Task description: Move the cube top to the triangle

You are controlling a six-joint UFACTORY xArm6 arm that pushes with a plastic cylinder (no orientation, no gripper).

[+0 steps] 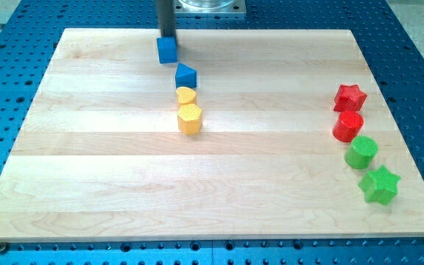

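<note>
In the camera view, my tip (167, 36) touches the blue cube (167, 49) from the view's top; I carry no claw. The cube sits just above the blue triangle (185, 75), apart from it, edges slightly turned; its long axis cannot be told.

cube (167, 49): blue
triangle (185, 75): blue
heart (186, 96): yellow
hexagon block (190, 118): yellow
upper star (350, 96): red
round block (348, 126): red
lower round block (361, 153): green
lower star (380, 184): green
board (109, 162): pale wood, faint grain bands
table (20, 44): blue, dotted with holes
rod (166, 16): dark grey
</note>
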